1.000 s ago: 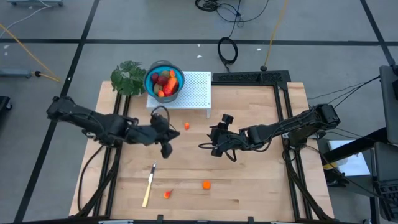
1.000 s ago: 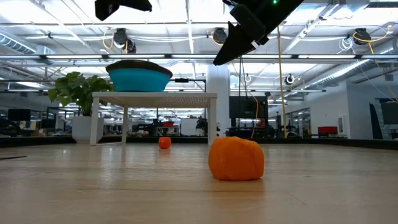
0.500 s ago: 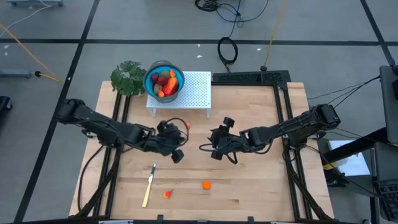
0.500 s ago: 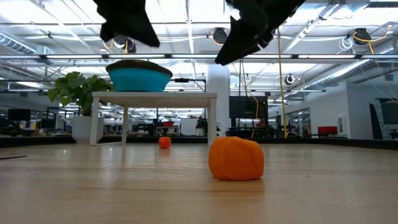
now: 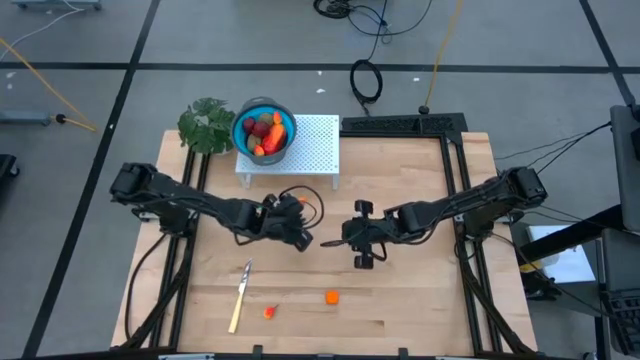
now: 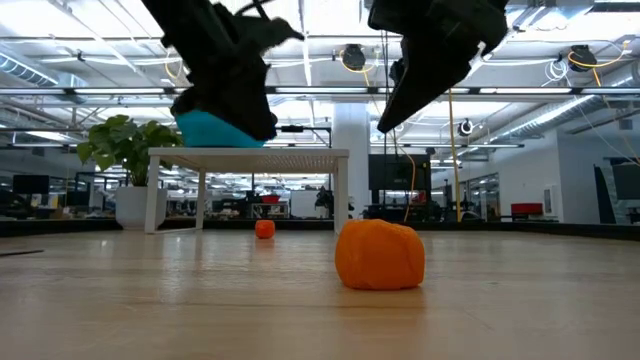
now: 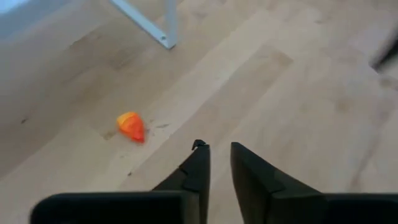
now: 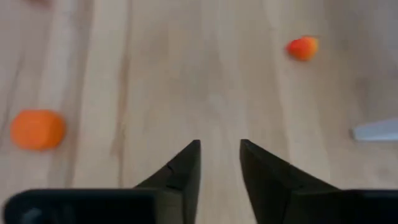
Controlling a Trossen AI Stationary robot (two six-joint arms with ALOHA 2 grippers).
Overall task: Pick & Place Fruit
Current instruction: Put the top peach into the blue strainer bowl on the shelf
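Orange fruit pieces lie loose on the wooden table (image 5: 420, 300): a round piece (image 5: 331, 297) and a smaller one (image 5: 268, 312) near the front edge, a tapered piece (image 7: 130, 126) by the white stand's (image 5: 315, 150) leg, its narrow end pointing away from that leg; more fruit fills the blue bowl (image 5: 240, 128) on the stand at the back edge; left gripper (image 7: 216, 152) hovers mid-table, fingers slightly parted, empty, tapered piece just beside it; right gripper (image 8: 219, 152), parted, empty, hangs above the front pieces.
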